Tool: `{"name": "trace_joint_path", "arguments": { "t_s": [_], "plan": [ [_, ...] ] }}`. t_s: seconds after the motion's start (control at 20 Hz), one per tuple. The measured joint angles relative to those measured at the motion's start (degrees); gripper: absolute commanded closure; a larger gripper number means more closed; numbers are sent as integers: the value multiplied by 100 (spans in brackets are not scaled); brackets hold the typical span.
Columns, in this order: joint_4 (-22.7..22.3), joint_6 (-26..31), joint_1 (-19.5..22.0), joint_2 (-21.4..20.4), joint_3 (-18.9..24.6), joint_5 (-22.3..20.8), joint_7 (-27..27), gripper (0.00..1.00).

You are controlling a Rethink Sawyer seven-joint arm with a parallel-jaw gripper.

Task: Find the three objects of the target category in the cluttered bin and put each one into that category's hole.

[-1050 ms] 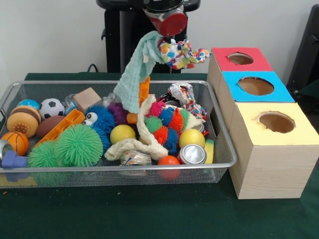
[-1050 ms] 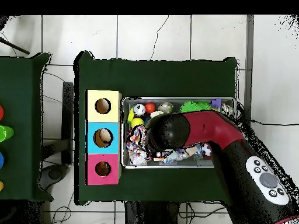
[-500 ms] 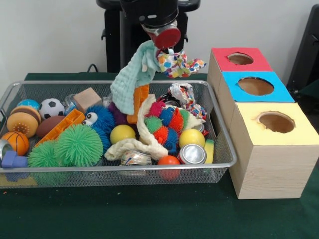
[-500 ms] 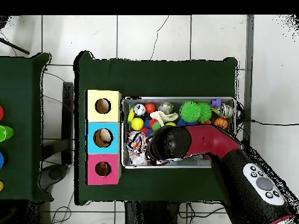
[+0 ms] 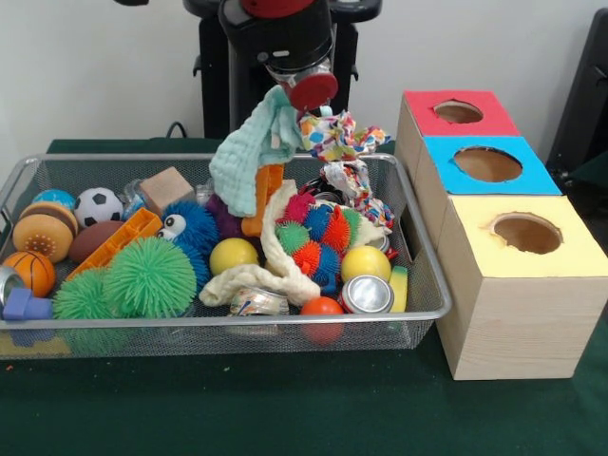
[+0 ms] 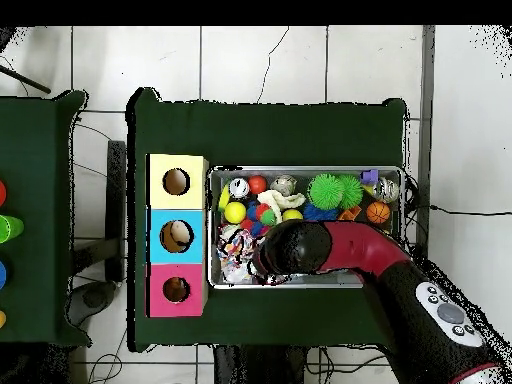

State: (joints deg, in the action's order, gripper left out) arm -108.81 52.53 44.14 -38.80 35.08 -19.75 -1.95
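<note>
My gripper (image 5: 296,103) hangs over the back of the wire bin (image 5: 432,285), its tips hidden in fabric. It is shut on a mint cloth (image 5: 255,152) that drapes down to the left, with an orange piece (image 5: 268,195) under it reaching into the bin. A multicoloured dotted cloth (image 5: 337,135) dangles from the same spot to the right. Three hole boxes stand right of the bin: red (image 5: 456,114), blue (image 5: 486,163) and yellow (image 5: 525,233). In the overhead view the arm's head (image 6: 290,247) covers the gripper; the dotted cloth (image 6: 234,250) shows beside it.
The bin holds green spiky balls (image 5: 150,275), a blue furry toy (image 5: 195,226), yellow balls (image 5: 234,255), a soccer ball (image 5: 99,205), a basketball (image 5: 30,270), a wooden block (image 5: 165,188), a cream rope (image 5: 275,271) and a can (image 5: 367,294). Another green table (image 6: 35,215) stands apart.
The gripper has come down in the front view. Both cloths sank with it toward the bin's back edge.
</note>
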Motion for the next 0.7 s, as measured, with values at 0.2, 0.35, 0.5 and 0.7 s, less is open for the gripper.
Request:
{"name": "trace_joint_path", "arguments": {
  "t_s": [0.2, 0.35, 0.5, 0.7],
  "plan": [
    [1, -110, -54, 104, -79, 142, 0, 100],
    [5, -237, -105, 163, -112, 222, 0, 100],
    [37, -374, -221, 219, -167, 230, 0, 100],
    [88, -488, -385, 314, -230, 241, 0, 100]
  ]
}}
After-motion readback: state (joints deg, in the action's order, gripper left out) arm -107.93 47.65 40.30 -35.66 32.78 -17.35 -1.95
